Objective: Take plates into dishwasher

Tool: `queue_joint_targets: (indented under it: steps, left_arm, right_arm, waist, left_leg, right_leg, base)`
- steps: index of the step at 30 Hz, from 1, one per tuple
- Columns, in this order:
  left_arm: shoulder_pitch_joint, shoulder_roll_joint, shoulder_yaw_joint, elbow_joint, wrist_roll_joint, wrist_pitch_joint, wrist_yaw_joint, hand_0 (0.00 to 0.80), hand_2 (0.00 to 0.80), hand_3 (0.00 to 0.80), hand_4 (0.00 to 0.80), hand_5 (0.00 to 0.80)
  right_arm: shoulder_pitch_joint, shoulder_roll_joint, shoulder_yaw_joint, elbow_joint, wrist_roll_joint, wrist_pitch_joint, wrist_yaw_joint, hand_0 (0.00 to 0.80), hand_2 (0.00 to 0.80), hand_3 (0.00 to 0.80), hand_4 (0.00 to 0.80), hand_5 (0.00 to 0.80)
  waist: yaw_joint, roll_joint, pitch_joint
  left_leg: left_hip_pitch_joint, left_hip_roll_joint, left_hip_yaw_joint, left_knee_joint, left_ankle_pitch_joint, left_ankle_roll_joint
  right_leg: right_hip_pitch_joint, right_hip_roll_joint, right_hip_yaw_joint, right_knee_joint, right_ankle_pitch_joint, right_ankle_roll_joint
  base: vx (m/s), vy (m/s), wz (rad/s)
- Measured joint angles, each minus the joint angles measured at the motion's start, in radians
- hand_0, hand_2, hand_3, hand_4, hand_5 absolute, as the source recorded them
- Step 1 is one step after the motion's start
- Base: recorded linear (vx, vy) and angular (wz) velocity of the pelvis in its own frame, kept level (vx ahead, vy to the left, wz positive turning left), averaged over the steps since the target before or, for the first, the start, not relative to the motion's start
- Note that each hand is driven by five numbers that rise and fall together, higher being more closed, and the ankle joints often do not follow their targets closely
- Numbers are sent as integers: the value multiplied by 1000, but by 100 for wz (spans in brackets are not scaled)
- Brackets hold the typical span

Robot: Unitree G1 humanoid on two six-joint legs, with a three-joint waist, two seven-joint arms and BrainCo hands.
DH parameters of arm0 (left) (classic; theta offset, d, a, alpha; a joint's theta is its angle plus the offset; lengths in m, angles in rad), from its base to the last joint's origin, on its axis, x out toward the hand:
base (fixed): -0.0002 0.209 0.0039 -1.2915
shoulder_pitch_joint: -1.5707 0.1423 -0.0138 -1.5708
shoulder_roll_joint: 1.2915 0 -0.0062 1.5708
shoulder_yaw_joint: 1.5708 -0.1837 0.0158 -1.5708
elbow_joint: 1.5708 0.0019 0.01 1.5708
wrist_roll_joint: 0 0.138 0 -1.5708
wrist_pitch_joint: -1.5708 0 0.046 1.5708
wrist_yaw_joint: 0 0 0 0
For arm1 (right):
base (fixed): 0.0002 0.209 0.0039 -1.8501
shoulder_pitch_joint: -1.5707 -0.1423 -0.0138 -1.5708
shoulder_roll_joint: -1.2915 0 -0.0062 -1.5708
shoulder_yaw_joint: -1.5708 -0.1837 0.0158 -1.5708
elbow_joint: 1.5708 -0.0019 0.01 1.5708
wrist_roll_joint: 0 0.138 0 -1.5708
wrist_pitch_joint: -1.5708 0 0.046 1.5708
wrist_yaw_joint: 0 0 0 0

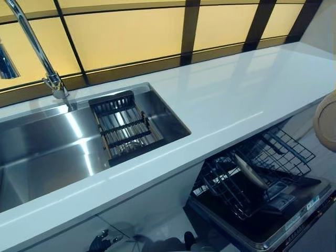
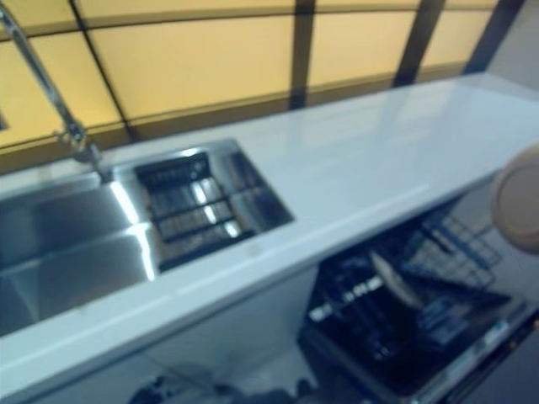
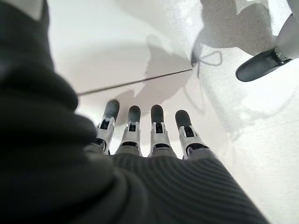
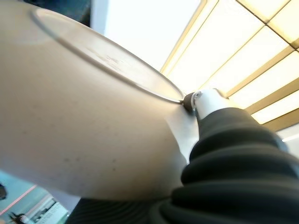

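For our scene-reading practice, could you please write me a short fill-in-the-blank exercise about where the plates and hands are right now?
1. The right hand holds a beige ____.
2. One plate already stands in the open ____ rack.
3. The dish rack sits inside the ____.
4. The left hand holds ____.

Missing words: plate; dishwasher; sink; nothing

Sink left in counter, dishwasher rack below right

Lighting: bright, warm glow from backlit yellow wall panels at far side. Glare streaks on sink and white tabletop. Right eye view blurred throughout; dishwasher interior dim.
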Motion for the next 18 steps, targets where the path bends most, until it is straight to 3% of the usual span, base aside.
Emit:
queue_joint_targets:
  steps: [5, 11, 18]
  left_arm:
    - [-11, -6, -4, -2, 0, 1, -16, 0, 0, 0, 0, 0]
    - [-32, -31, -4, -4, 0, 3, -16, 0, 0, 0, 0, 0]
    - [-49, -47, -4, -5, 0, 7, -15, 0, 0, 0, 0, 0]
  right_arm:
    - [42, 20, -1, 0, -14, -1, 55, 800, 800, 800, 800, 800]
    - [47, 97, 22, -14, -84, 2, 87, 800, 800, 800, 800, 800]
    - [47, 163, 105, -168, -209, 11, 90, 800, 800, 800, 800, 800]
  waist:
    - [-29, 21, 17]
    - [-32, 42, 34]
    - [-31, 69, 54]
  left_leg:
    - [-3, -1, 14, 0, -3, 0]
    - [-14, -4, 26, 0, -4, 1]
    - [-18, -5, 22, 0, -4, 1]
  right_leg:
    - [-13, 1, 8, 0, 4, 2]
    - [-31, -1, 14, 0, 8, 2]
    - [-35, -2, 14, 0, 10, 0]
  base:
    - [-51, 8, -8]
    - [-37, 16, -6]
    - [-13, 27, 0]
